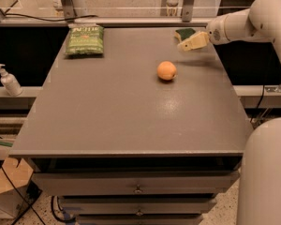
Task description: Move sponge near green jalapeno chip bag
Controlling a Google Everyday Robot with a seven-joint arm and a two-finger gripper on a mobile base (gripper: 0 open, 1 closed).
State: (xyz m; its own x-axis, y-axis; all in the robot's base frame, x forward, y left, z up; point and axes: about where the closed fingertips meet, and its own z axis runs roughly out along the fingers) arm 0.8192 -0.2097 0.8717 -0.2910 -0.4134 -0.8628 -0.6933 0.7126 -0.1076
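Bench (131,111): grey top, drawers below.
Sponge (183,32): dark green top, at the far right of the bench, well apart from the bag.
Green jalapeno chip bag (85,40): lies flat at the far left corner.
Pincer (193,41): at the far right edge, right against the sponge's near side; how far open cannot be told, but it does not have hold of the sponge.
Orange (166,71): between them, nearer the sponge.

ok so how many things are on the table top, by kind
chip bag: 1
sponge: 1
orange: 1
total: 3
not counted: the gripper, at the table's far right, beside the sponge
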